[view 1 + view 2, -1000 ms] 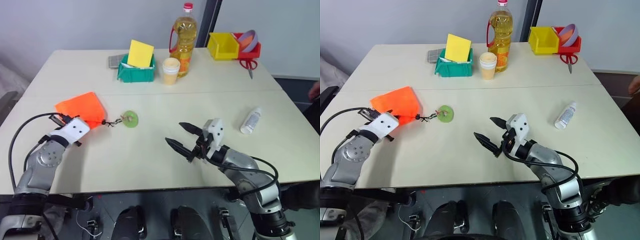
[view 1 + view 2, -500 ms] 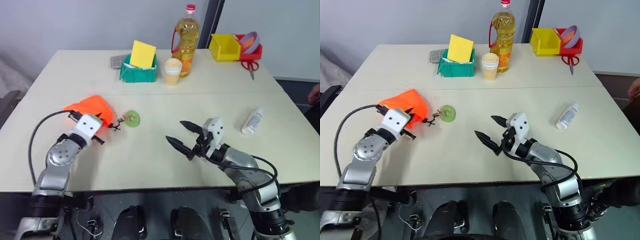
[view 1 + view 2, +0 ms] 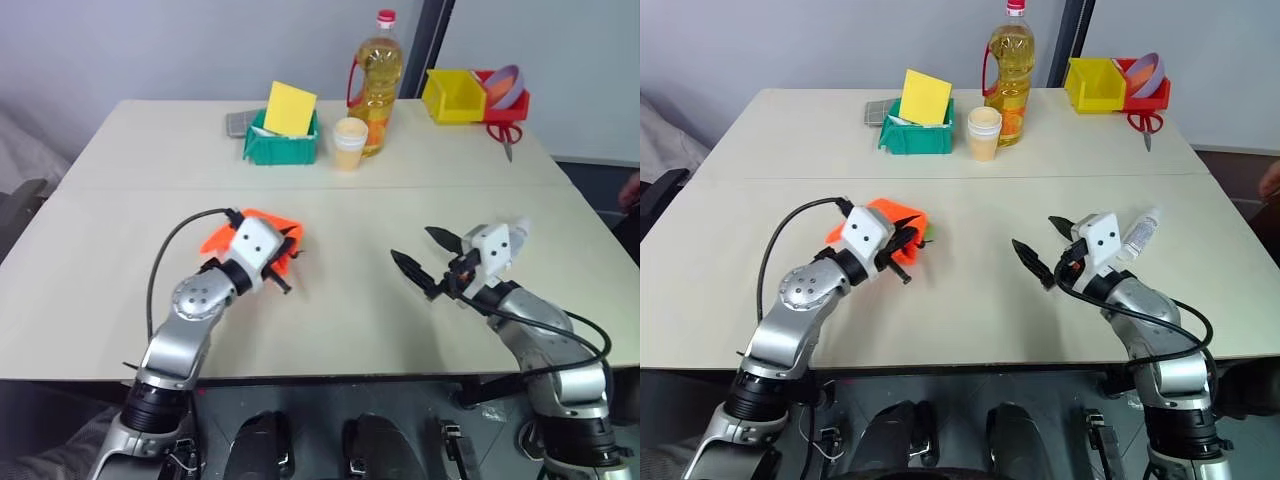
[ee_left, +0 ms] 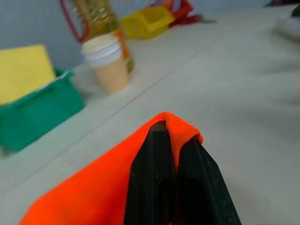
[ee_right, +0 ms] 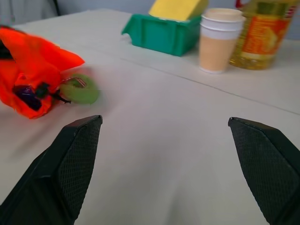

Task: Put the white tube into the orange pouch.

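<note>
The orange pouch is bunched near the middle of the table. My left gripper is shut on a fold of its fabric. In the right wrist view the pouch lies with its cord and the green disc beside it. My right gripper hovers open to the right of the pouch, its fingers spread wide with nothing between them. The white tube lies on the table just behind the right gripper's body, partly hidden by it.
Along the far edge stand a green bin with a yellow card, a paper cup, an oil bottle, a yellow bin, a red bin holding a purple bowl, and scissors. A person's hand shows at the right edge.
My left gripper has carried the pouch to the right, from the table's left side toward the middle, the disc trailing. My right gripper has shifted right, closer to the tube.
</note>
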You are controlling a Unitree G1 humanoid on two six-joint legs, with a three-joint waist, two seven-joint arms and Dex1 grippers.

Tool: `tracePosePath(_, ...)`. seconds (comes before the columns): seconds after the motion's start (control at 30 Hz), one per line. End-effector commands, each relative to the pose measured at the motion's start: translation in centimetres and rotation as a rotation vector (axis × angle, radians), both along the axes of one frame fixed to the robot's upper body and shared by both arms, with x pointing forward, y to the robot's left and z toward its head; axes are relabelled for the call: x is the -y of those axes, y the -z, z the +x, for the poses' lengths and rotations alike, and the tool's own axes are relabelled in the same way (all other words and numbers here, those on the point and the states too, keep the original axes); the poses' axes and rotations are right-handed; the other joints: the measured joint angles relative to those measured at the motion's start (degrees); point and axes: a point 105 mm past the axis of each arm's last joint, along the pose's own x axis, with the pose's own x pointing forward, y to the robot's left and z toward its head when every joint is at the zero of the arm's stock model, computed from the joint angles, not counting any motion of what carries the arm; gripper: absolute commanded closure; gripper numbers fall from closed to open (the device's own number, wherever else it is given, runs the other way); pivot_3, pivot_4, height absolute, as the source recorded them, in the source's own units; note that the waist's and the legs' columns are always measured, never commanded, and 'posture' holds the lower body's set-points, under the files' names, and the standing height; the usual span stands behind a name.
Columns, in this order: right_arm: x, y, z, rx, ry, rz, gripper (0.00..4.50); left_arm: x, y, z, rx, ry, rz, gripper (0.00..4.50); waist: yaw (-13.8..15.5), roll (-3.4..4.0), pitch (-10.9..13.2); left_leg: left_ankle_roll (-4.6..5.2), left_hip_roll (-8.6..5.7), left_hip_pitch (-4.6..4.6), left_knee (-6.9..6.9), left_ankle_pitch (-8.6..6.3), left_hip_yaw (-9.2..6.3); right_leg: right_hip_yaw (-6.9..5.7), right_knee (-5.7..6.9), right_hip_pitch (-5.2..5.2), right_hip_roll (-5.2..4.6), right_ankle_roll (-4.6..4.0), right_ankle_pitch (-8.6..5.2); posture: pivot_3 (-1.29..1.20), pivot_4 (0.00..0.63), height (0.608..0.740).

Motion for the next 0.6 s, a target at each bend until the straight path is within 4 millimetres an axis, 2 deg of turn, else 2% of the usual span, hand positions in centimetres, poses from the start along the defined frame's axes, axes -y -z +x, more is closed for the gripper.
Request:
tracePosePath(0.03,1.6,-0.8,0.2,0.049,0.074,-0.024,0.00,0.7,-1.8,-0.8,0.047,0.042,-0.012,4.47,0.0,0.00,0.0,-0.01,0.01,0.01,0.00,0.01,-0.01,0.00,0.00,0.00,0.02,0.00,0.00,0.00,0.150,0.740)
tracePosePath(0.2,7.3,0.6,0.8,0.015,0.383,-0.088,0.00,-2.9,-0.1,-0.6,-0.039,-0.040,0.038,4.47,0.1,0.00,0.0,-0.02,0.01,0.02,0.01,0.01,-0.02,0.00,0.00,0.02,0.00,0.00,0.00,0.00,0.150,0.740)
tracePosePath(0.3,9.6,1.0,0.7,0.007,0.509,-0.081,0.00,-5.0,1.0,-1.0,-0.096,-0.064,0.067,4.47,0.0,0.01,0.0,-0.03,0.01,0.01,0.00,0.02,-0.02,0.00,0.00,0.00,-0.02,0.02,-0.01,0.00,0.150,0.740)
tracePosePath(0.47,11.7,1.8,1.2,-0.007,0.664,-0.101,0.00,-6.0,2.0,-1.9,-0.153,-0.043,0.110,4.47,-0.1,0.01,0.0,-0.04,0.01,0.02,0.00,0.01,-0.01,0.00,0.00,0.01,-0.06,0.00,-0.02,0.00,0.150,0.740)
tracePosePath(0.6,13.1,3.2,2.4,-0.072,0.814,-0.061,0.00,-5.3,2.2,-1.8,-0.157,-0.038,0.084,4.47,-0.1,0.02,0.0,-0.04,0.00,0.02,0.01,0.01,-0.01,0.00,0.00,0.02,-0.09,-0.01,-0.02,0.00,0.150,0.740)
